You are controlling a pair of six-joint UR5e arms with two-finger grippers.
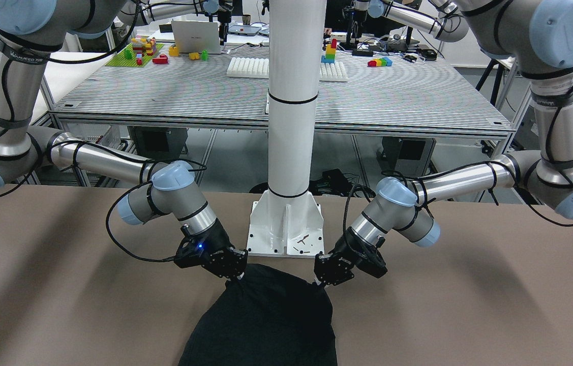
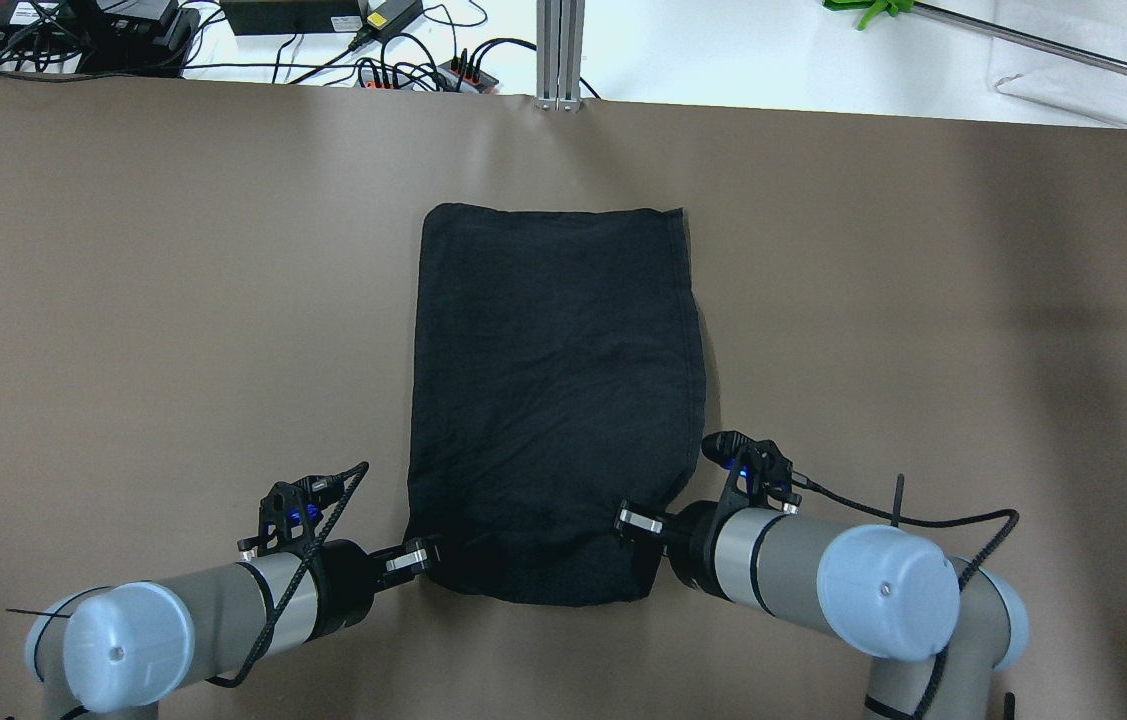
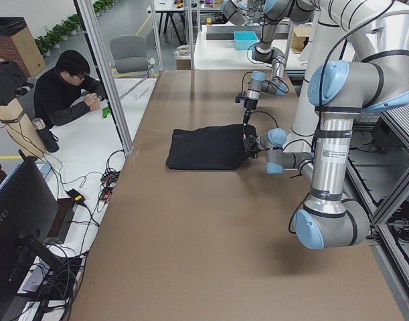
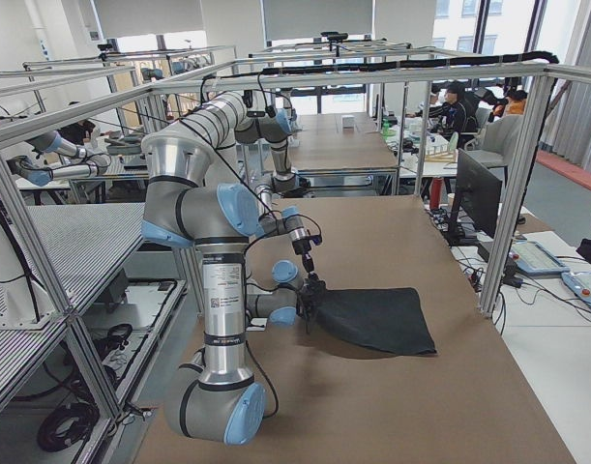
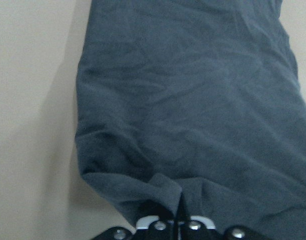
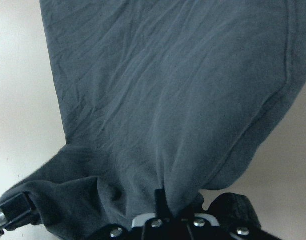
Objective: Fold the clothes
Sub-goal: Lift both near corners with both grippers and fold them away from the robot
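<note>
The black garment (image 2: pixel 555 400) lies on the brown table (image 2: pixel 173 300) as a folded rectangle, long side running away from me. My left gripper (image 2: pixel 428 557) is shut on its near left corner, and the left wrist view shows the fabric (image 5: pixel 193 125) bunched between the closed fingertips (image 5: pixel 181 216). My right gripper (image 2: pixel 631 520) is shut on its near right corner, with the cloth (image 6: pixel 168 100) pinched there. In the front-facing view the left gripper (image 1: pixel 321 282) and right gripper (image 1: pixel 238 277) hold the two puckered corners of the garment (image 1: pixel 271 325) just in front of the pole's base.
The white pole's base plate (image 1: pixel 286 231) stands on the table edge between my arms. Cables and power strips (image 2: pixel 403 70) and an aluminium post (image 2: pixel 560 50) line the far edge. A seated person (image 3: pixel 67 93) is beyond the far side.
</note>
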